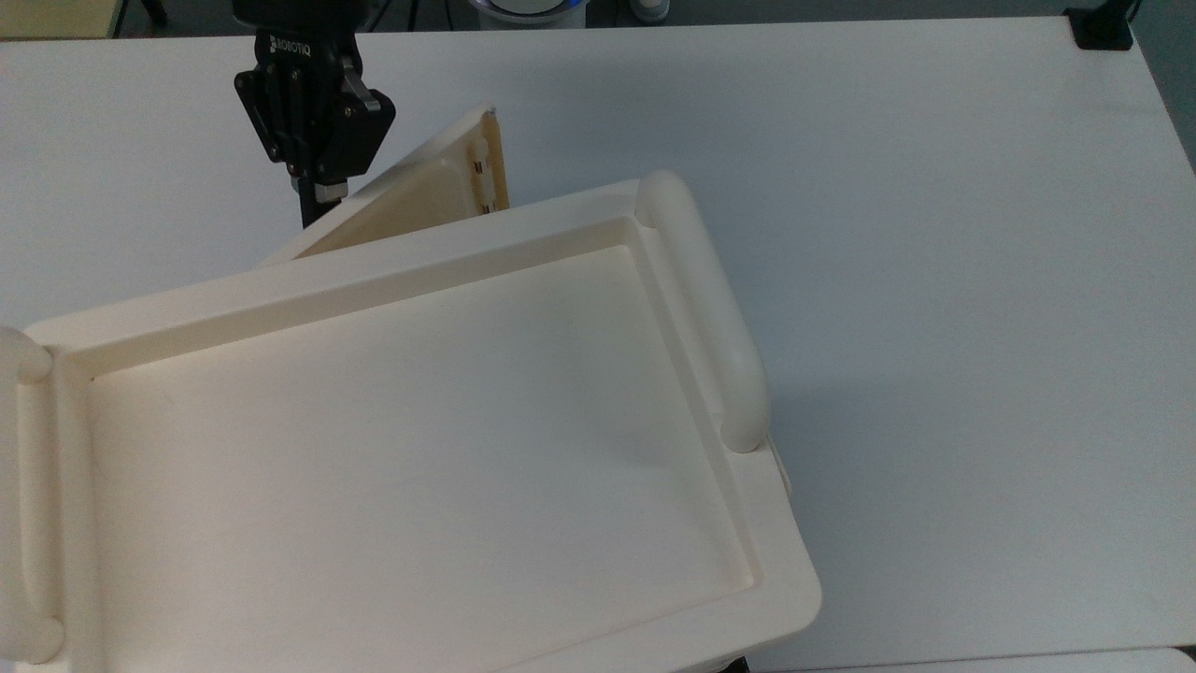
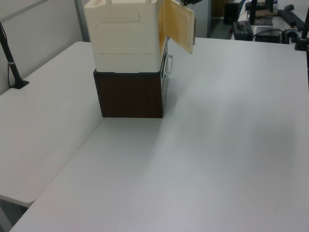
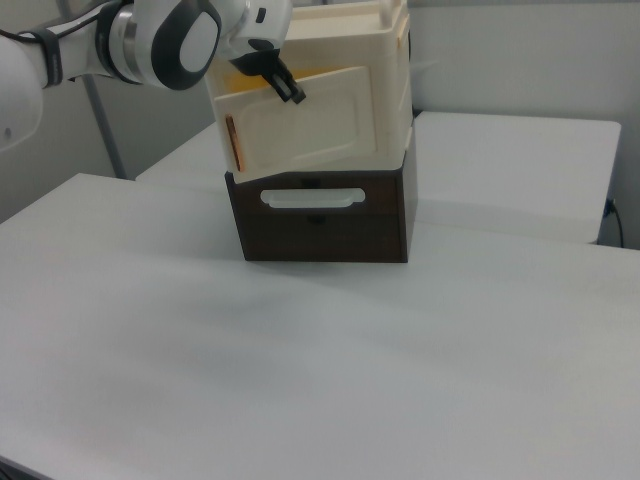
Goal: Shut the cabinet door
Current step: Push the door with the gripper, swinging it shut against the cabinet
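Note:
The cabinet door [image 1: 411, 201] is a thin cream panel standing partly open at the top view's upper left, with small brown latch marks near its free edge. In the left view the cabinet door [image 2: 177, 24] angles out from the cream cabinet [image 2: 126, 36]. In the right view the cabinet door [image 3: 315, 130] is ajar, its outer face showing. My black gripper [image 1: 310, 213] is shut and rests against that outer face; the gripper [image 3: 290, 92] touches the panel's upper part.
The cabinet's recessed tray top [image 1: 374, 276] carries a thick bar handle [image 1: 701, 299]. Below sits a dark brown base [image 3: 320, 240] with a pale drawer handle [image 3: 312, 198]. A black clamp [image 1: 1103, 28] sits at the table's far corner, and a black post [image 2: 12, 63] stands at the left view's left.

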Action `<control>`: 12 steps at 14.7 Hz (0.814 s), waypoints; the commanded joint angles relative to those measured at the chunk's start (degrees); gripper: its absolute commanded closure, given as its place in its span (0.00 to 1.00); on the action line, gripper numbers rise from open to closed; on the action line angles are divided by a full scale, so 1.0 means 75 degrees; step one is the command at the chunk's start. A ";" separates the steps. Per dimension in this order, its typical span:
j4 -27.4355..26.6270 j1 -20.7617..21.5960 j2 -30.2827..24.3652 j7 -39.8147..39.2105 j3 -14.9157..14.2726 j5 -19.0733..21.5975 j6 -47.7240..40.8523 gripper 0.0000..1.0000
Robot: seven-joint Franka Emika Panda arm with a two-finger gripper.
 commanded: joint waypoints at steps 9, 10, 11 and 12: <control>0.0085 0.0221 0.0740 0.0482 0.0012 0.0189 0.2275 1.00; 0.0085 0.0232 0.0752 0.0482 0.0012 0.0189 0.2415 1.00; 0.0074 0.0244 0.0764 0.0528 0.0012 0.0200 0.2567 1.00; 0.0074 0.0256 0.0787 0.0552 0.0000 0.0200 0.2615 1.00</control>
